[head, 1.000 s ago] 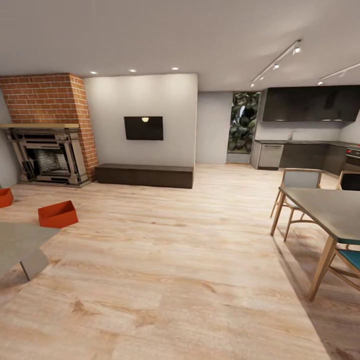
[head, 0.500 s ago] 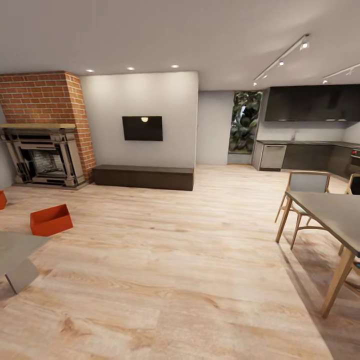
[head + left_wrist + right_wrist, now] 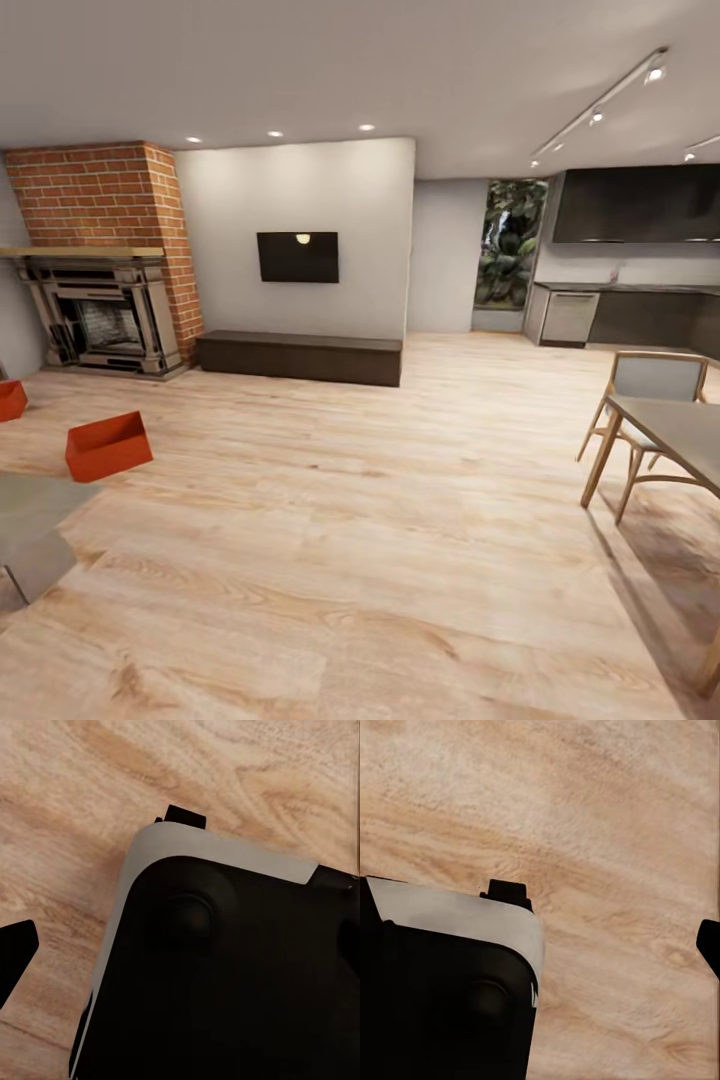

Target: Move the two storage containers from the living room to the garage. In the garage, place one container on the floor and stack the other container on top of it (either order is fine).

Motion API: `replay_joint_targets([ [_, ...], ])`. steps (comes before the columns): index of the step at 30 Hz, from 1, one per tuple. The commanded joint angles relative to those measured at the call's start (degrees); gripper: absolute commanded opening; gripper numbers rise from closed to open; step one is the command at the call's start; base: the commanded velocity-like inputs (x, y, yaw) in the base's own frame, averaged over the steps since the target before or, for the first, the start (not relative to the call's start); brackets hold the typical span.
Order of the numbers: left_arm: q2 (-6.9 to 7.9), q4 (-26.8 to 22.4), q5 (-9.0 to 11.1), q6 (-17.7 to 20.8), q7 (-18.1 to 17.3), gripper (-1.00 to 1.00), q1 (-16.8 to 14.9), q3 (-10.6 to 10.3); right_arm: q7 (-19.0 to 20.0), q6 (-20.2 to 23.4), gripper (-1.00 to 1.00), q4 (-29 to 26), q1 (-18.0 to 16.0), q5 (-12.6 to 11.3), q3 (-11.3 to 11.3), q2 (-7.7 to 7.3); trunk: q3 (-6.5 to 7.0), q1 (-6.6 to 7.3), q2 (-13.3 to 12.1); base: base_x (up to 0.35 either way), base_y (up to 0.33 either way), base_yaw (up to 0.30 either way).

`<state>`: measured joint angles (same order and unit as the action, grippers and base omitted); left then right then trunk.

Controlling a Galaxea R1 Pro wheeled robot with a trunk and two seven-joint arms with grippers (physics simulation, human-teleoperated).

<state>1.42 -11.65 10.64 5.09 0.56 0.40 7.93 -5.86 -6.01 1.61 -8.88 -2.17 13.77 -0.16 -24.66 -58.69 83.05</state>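
Robot stands on the light wood plank floor (image 3: 380, 560) of the living room, arms stowed low.

Nearest: both wrist cameras look down past the robot's own dark, white-edged base (image 3: 225, 975) onto planks. In the left wrist view one dark finger tip (image 3: 15, 956) shows at the frame edge; in the right wrist view likewise a single tip (image 3: 709, 945). The opposing finger is not visible in either, so I cannot tell whether either gripper is spread or closed. Nothing appears to be held in them.

Next out, head view: corner of a grey table (image 3: 35, 520) low on the robot's left; a dining table with wooden legs (image 3: 665, 440) and a chair (image 3: 650, 385) on the right.

Beyond the grey table: the nearer storage container (image 3: 108, 446), red-orange, open top, resting on the planks. Its long axis runs roughly across the view, slightly skewed. The second container (image 3: 10, 400) sits further left, cut off by the frame edge, well apart from the first.

Key relation: both containers lie forward and to the left of the robot, well out of reach. Judgement: the base must turn left and close in first; the left arm is on the nearer side.

Far: brick fireplace (image 3: 100, 260), low dark bench (image 3: 300, 357), wall television (image 3: 297, 257), kitchen units (image 3: 640, 260) at far right.

Only the head view shows the containers; the wrist views add just the floor under the base.
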Motion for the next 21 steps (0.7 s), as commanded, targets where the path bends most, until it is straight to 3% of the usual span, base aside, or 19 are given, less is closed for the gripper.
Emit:
replay_joint_targets([
  [1, -0.01, -0.22, 0.6, 0.45, 0.06, 1.0, 0.04, 0.07, -0.12, -0.31, 1.0, 0.18, -0.08, -0.26, 0.39, 0.01, -0.05, -0.04, 0.03, 0.334, 0.0, 0.246],
  [21, -0.01, -0.22, 0.61, 0.39, 0.06, 1.0, 0.04, 0.02, -0.12, -0.32, 1.0, 0.17, -0.09, -0.32, 0.38, -0.01, -0.05, -0.04, 0.03, 0.334, 0.0, 0.268],
])
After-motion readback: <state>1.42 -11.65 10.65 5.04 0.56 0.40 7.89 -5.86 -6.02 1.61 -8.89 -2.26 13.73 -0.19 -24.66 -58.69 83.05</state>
